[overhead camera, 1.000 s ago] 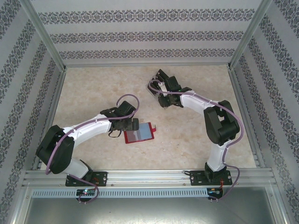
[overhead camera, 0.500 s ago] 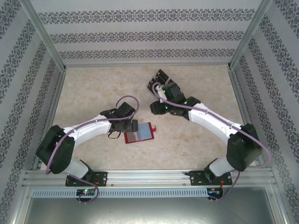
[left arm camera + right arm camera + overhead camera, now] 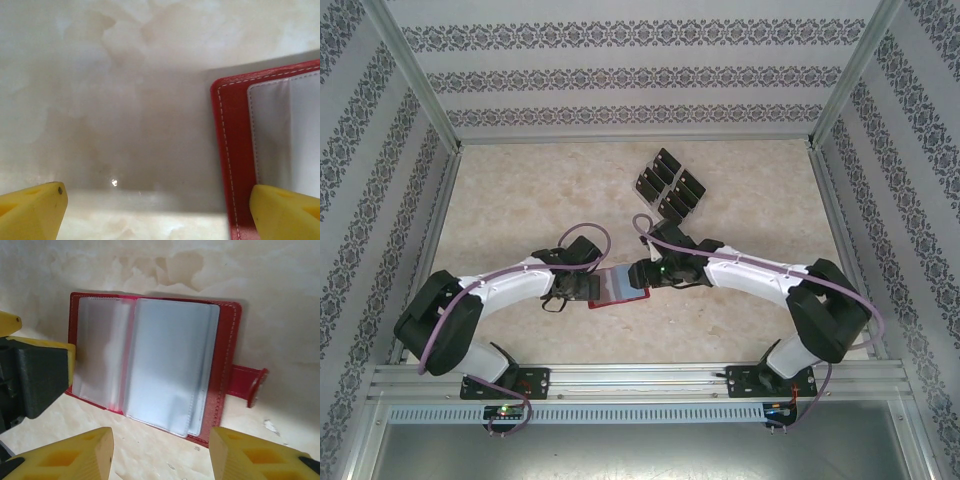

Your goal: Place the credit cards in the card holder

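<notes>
The red card holder (image 3: 623, 286) lies open on the table, its clear grey sleeves facing up and its snap tab (image 3: 252, 382) sticking out to the right. My left gripper (image 3: 586, 289) is open at its left edge, with one yellow fingertip (image 3: 285, 212) over the red border (image 3: 232, 150) and the other over bare table. My right gripper (image 3: 643, 274) hovers open at the holder's right side. Nothing is between its fingertips (image 3: 75, 455), and the open holder (image 3: 160, 360) lies just beyond them. Several black credit cards (image 3: 666, 184) sit in a cluster at the back middle.
The marble-look tabletop (image 3: 520, 190) is fenced by aluminium rails and patterned walls. The left gripper's black-padded finger (image 3: 37, 377) appears at the holder's left edge in the right wrist view.
My right arm swung from the card cluster at the back down to the holder's right side, uncovering the cards. The left gripper shifted slightly down along the holder's left edge.
</notes>
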